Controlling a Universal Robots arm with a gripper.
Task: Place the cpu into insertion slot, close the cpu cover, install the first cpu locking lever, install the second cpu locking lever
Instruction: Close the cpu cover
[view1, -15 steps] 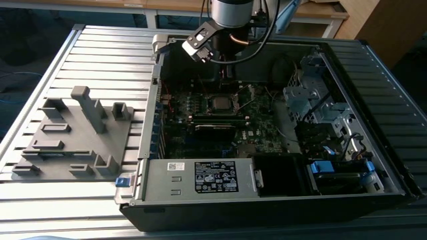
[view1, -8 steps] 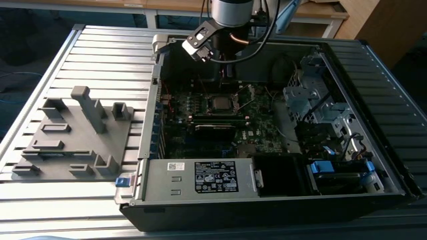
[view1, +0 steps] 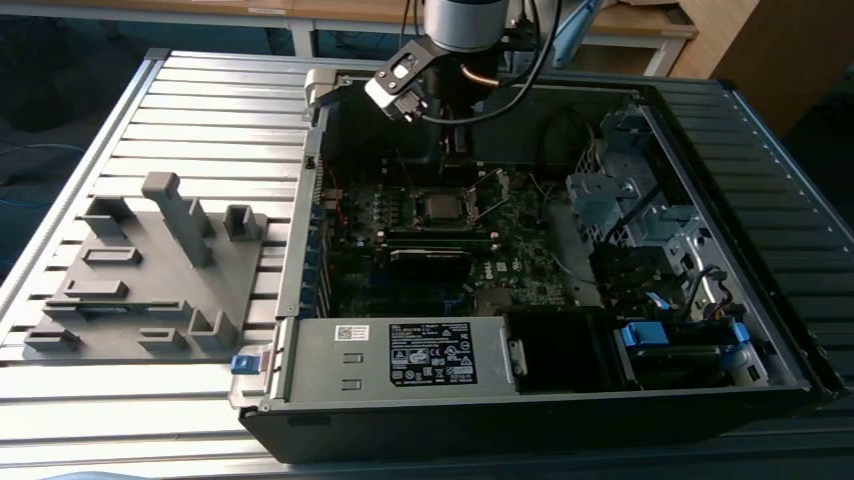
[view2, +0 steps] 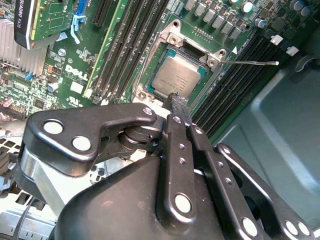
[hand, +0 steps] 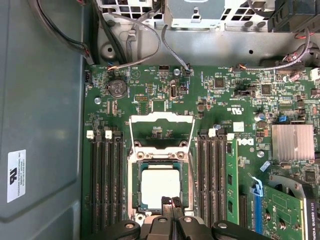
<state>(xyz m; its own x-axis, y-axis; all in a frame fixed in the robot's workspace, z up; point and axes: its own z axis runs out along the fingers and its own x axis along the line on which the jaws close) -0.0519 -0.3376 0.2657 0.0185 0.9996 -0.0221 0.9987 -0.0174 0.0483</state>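
One dull-silver square cpu (hand: 160, 186) (flat-topped) sits in the black-rimmed insertion slot (hand: 136, 187); tool (hand: 170, 200) clenched, empty.

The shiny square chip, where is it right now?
In the first wrist view the chip sits in its socket, between the long black memory slots, with the metal cover flipped open beside it.

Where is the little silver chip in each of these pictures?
Exterior view: the cpu, mid-way across the green motherboard.
Second wrist view: cpu, between the memory slots.
First wrist view: cpu, between the memory slots.
Shared landmark: those long black memory slots flanking it.
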